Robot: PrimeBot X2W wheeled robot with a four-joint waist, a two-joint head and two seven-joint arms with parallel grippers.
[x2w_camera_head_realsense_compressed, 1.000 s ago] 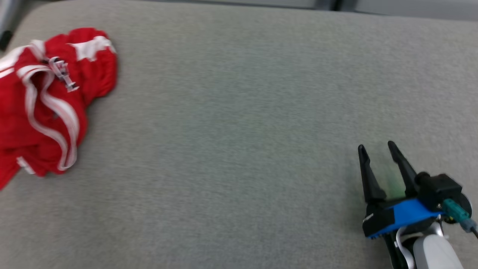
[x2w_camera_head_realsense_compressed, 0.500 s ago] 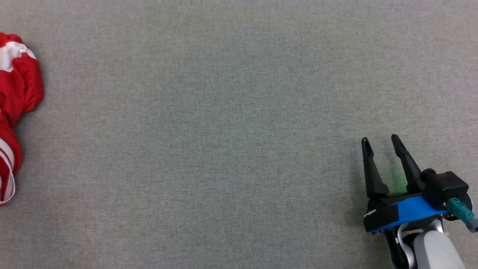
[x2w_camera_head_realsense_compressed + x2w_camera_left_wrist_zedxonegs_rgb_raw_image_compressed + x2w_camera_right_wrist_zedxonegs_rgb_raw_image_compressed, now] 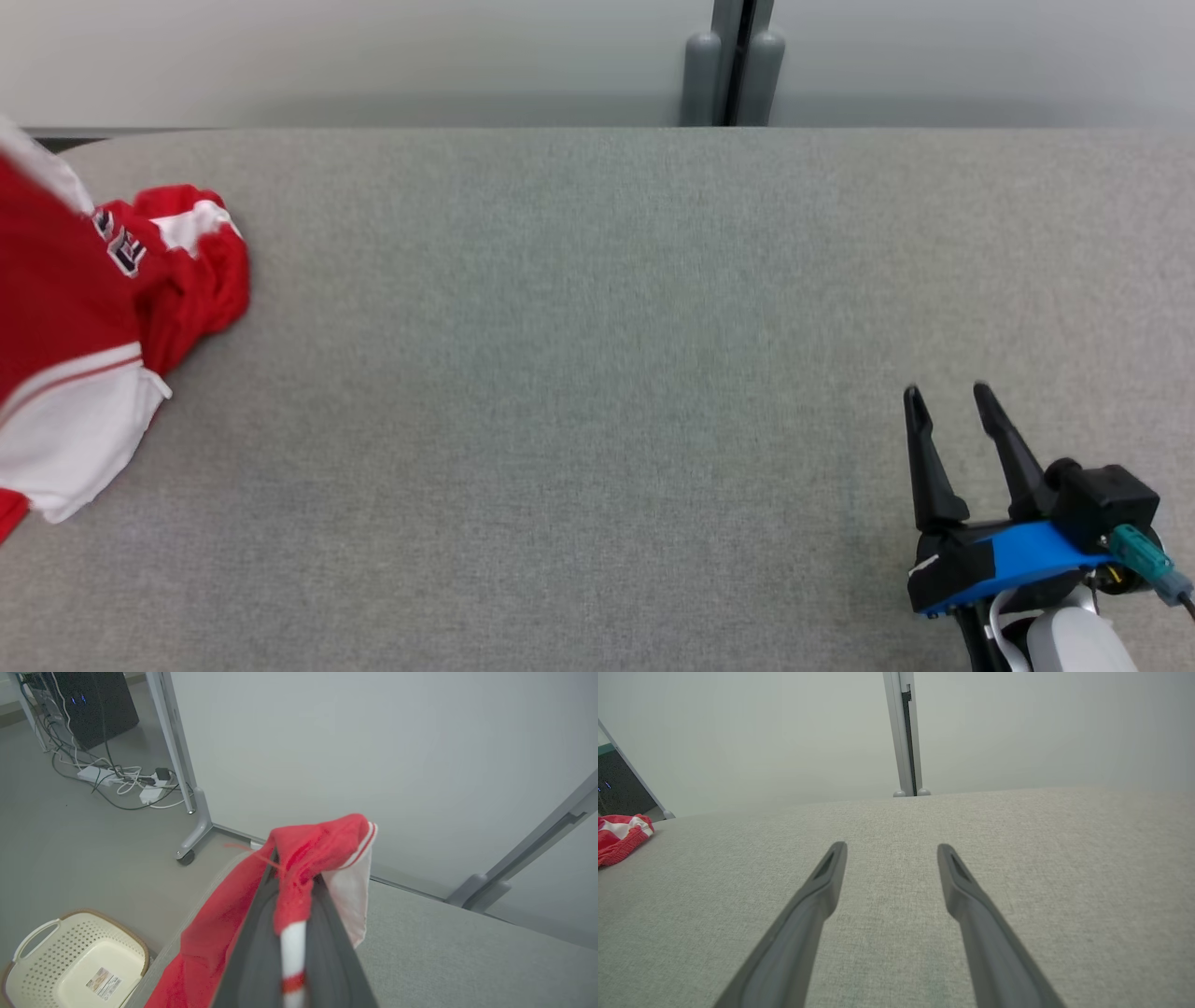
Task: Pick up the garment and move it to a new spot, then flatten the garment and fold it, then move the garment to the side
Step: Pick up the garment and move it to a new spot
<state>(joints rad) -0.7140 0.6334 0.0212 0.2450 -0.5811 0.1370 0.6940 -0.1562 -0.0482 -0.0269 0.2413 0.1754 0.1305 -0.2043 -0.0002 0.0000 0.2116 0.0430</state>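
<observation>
Left pincer (image 3: 297, 867) pinches red garment (image 3: 322, 842) at worktop (image 3: 444, 952) edge. Right pincer (image 3: 945, 392) spread over worktop. Basket (image 3: 138, 947) on floor (image 3: 70, 849), label (image 3: 103, 982) stuck inside.

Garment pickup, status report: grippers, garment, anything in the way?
Left gripper shut on red garment, fabric hanging from it. Right gripper open, empty, over grey tabletop. Nothing blocking the tabletop.

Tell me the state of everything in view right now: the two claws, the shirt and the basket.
Left claw: shut on the shirt.
Right claw: open, holding nothing.
Shirt: crumpled, not folded, one part pinched up, the rest lying at the left end of the table.
Basket: upright on the floor, empty as far as it shows.
</observation>
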